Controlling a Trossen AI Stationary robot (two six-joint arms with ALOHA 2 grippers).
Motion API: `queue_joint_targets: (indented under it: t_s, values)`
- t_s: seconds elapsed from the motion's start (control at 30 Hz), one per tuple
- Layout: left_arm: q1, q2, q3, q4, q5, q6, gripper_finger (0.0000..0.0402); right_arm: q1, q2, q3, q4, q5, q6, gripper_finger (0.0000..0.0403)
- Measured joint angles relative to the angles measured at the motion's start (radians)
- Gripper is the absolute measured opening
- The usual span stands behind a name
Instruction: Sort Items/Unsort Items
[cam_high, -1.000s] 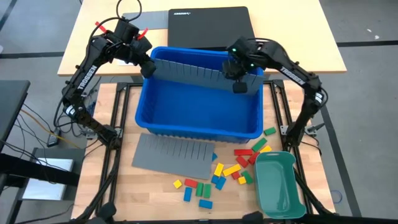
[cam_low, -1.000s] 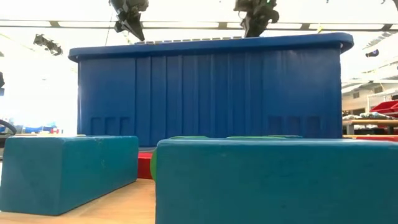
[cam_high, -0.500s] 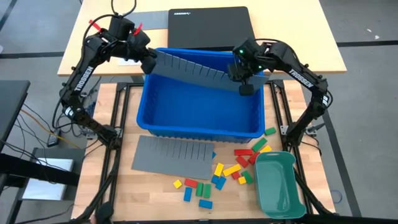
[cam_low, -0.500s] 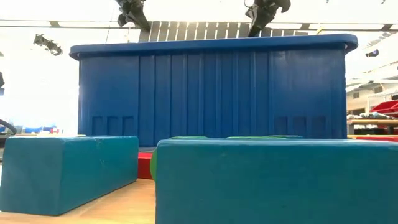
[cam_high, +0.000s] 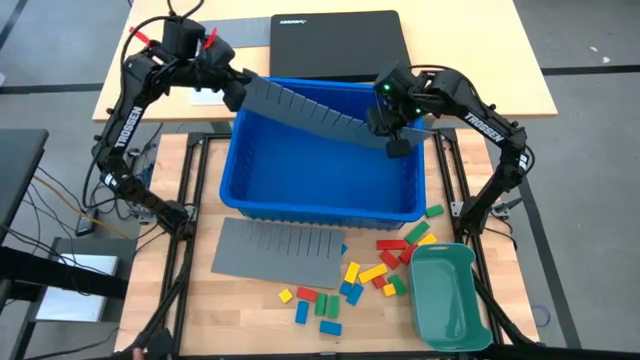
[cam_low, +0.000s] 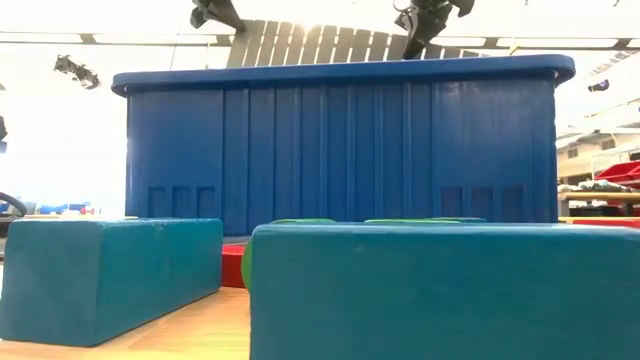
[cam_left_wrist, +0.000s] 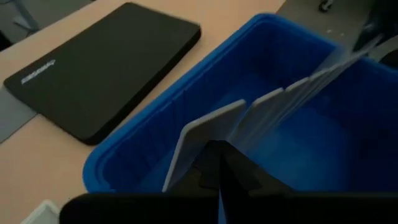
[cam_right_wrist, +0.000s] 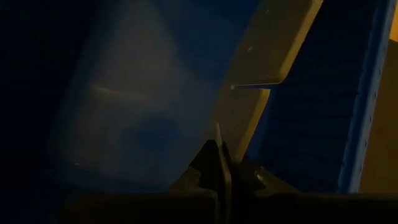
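**Divider sheet comes up out of the bin, held at both ends**

The blue bin (cam_high: 325, 170) sits mid-table with nothing visible on its floor. Across its far side spans a grey slotted divider (cam_high: 310, 110), now raised well above the rim; a second earlier it stood lower inside the bin, and in the low view its ribbed top has gone from barely showing to clearly proud of the bin's edge. A second divider sheet (cam_high: 278, 250) lies flat on the table just near of the bin. A teal tray (cam_high: 447, 295) rests at the near right.

The left gripper (cam_high: 238, 98) is clamped on the divider's left end, the right gripper (cam_high: 392, 128) on its right end, the left end riding higher.

The blocks (cam_high: 365, 275), red, yellow, green and blue, lie scattered on the table near the bin, between the flat sheet and the tray. With this divider leaving, the bin looks stripped of compartments, which suggests unsorting is nearly done.
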Motion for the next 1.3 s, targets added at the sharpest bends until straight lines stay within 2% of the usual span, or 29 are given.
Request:
queue_joint_targets:
  t_s: [0.23,0.4,0.6,0.73,1.0,1.3]
  values:
    - [0.0,0.0,0.059,-0.063,-0.014,0.032,0.003,-0.008,0.002,0.0,0.0,-0.004,0.001,0.0]
    - [0.0,0.0,0.089,-0.109,-0.029,0.055,0.0066,-0.008,0.002,-0.001,0.001,-0.005,0.002,0.0]
    - [0.0,0.001,0.094,-0.156,-0.001,0.105,0.0113,-0.008,0.003,-0.001,0.001,-0.007,0.0,0.0]
    - [-0.008,0.017,0.094,-0.161,-0.006,0.153,0.0129,-0.008,0.003,-0.002,0.002,-0.007,0.0,0.0]
    - [-0.013,0.044,0.094,-0.178,-0.051,0.192,0.0127,-0.008,0.003,-0.002,0.004,-0.007,-0.001,0.0]
    - [-0.021,0.044,0.093,-0.212,-0.082,0.164,0.0057,-0.008,0.003,-0.002,0.004,-0.005,-0.001,0.0]
